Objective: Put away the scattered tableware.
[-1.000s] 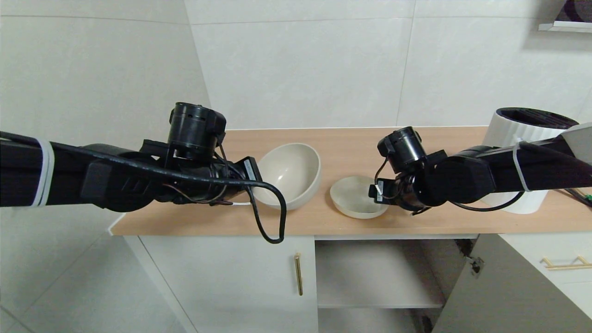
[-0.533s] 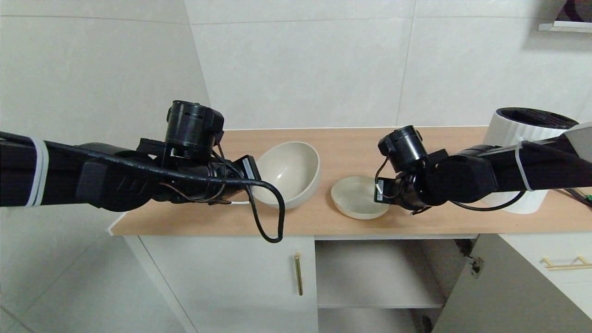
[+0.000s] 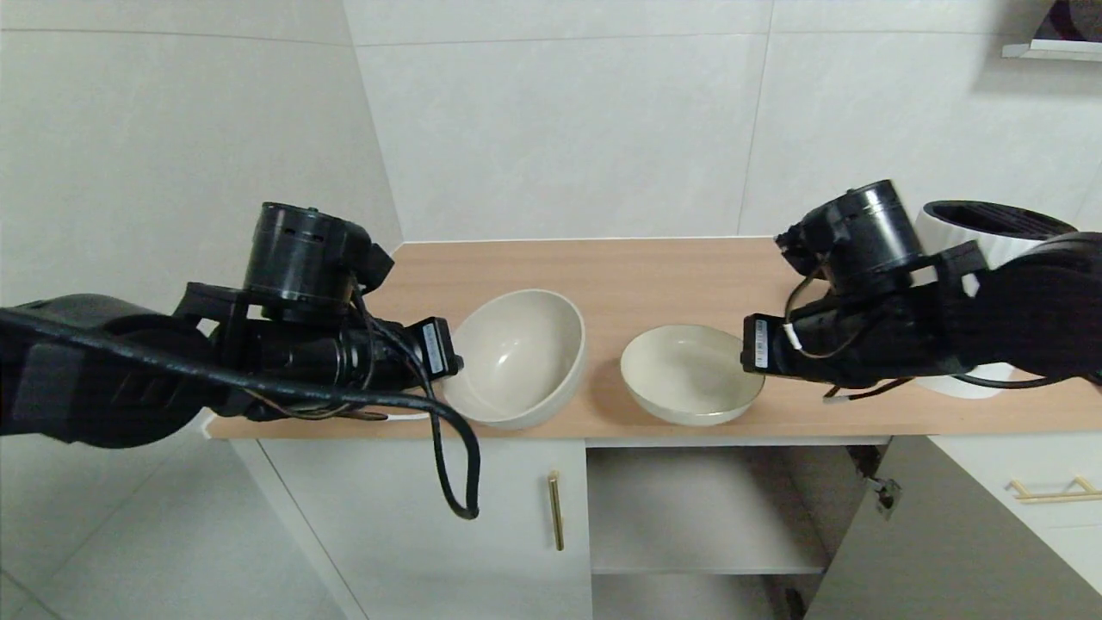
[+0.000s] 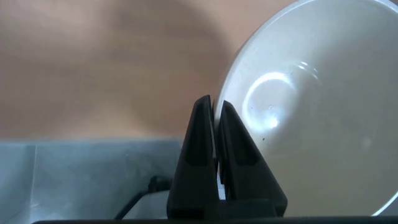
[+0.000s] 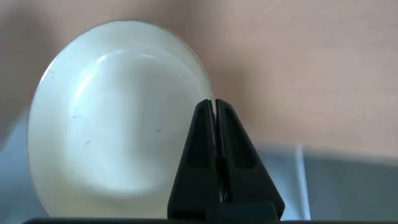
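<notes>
A large cream bowl (image 3: 516,357) hangs tilted over the wooden counter's (image 3: 646,275) front edge, its rim pinched by my left gripper (image 4: 214,109), which is shut on it; the bowl (image 4: 311,106) opens toward the wrist camera. To its right a smaller, shallow cream bowl (image 3: 689,372) is held by its right rim in my right gripper (image 5: 215,109), also shut. That shallow bowl (image 5: 118,112) sits above the counter's front edge. In the head view both grippers' fingertips are hidden behind the wrists.
A white ribbed cylindrical container (image 3: 981,232) stands at the counter's right end behind my right arm. Below the counter an open cabinet (image 3: 697,508) shows a bare shelf, its door (image 3: 930,534) swung out to the right. A closed door with a gold handle (image 3: 555,510) is on the left.
My left arm has drawn the large bowl slightly toward the counter's front edge, and my right gripper has closed on the shallow bowl and lifted it a little. The large bowl tilted slightly more upright.
</notes>
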Controlling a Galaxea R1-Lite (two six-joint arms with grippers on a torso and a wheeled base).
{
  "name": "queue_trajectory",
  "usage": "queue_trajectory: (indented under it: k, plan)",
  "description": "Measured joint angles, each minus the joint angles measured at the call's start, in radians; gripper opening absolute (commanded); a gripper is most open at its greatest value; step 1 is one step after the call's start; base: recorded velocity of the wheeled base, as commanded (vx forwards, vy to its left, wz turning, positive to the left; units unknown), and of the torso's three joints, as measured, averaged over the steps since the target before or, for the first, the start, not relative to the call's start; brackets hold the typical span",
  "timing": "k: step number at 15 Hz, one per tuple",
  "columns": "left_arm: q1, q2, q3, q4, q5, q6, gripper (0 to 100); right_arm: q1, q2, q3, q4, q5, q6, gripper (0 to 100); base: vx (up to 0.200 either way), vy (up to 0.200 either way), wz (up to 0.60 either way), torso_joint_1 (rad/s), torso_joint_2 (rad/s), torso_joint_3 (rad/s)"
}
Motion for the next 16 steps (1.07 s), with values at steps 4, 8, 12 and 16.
queue_trajectory:
  k: [4, 8, 12, 16]
  plan:
    - [-0.002, -0.12, 0.12, 0.0, -0.043, 0.064, 0, -0.006, -0.161, 0.143, 0.027, 0.1, -0.061, 0, 0.0, 0.0, 0.0, 0.0, 0.0, 0.0]
    - [-0.004, -0.149, 0.148, -0.001, -0.043, 0.066, 0, -0.007, -0.195, 0.17, 0.021, 0.098, -0.061, 0, 0.0, 0.0, 0.0, 0.0, 0.0, 0.0]
    - [-0.004, -0.145, 0.15, -0.002, -0.041, 0.065, 0, -0.009, -0.199, 0.177, 0.021, 0.093, -0.064, 0, -0.2, 0.0, 0.0, 0.01, 0.0, 0.0]
    - [-0.006, -0.145, 0.151, -0.001, -0.043, 0.068, 0, -0.008, -0.192, 0.179, 0.021, 0.091, -0.063, 0, 0.0, 0.0, 0.0, 0.0, 0.0, 0.0]
